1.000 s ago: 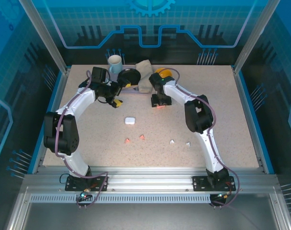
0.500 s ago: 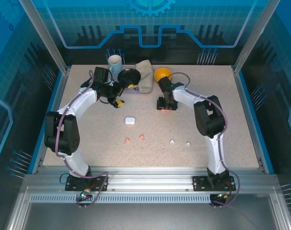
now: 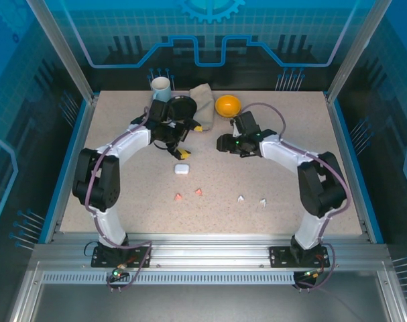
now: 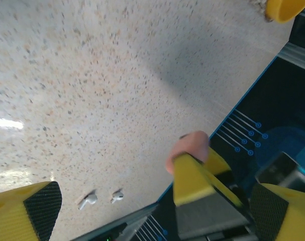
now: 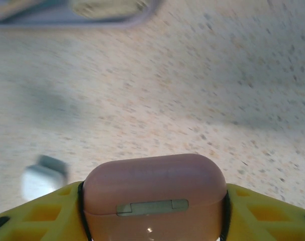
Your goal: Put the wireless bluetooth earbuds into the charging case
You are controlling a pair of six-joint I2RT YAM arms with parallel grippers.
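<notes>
In the overhead view we start at upper left, where the left gripper [image 3: 184, 142] hangs over the speckled beige tabletop [image 3: 123, 174] with its yellow jaws spread wide and nothing between them. Just below it, near the centre of the frame, lies the small white rounded charging case [image 3: 182, 169], lid shut as far as we can tell. Lower still sit the two tiny salmon-pink earbuds [image 3: 189, 194], close together, and to their right the two tiny white earbuds [image 3: 251, 199]; all four lie loose on the table, none yet in a case.

Moving right, the right gripper [image 3: 224, 142] is clamped on the salmon-pink rounded plastic charging case [image 5: 155, 193]; its wrist view shows the case seated between the yellow fingers [image 5: 44, 211], hinge side toward the camera, lid closed.

We judge the relation that matters to be this: the pink earbuds lie below and to the left of the held pink case, nearer the empty left gripper. Their long axes are too small for us to read.
</notes>
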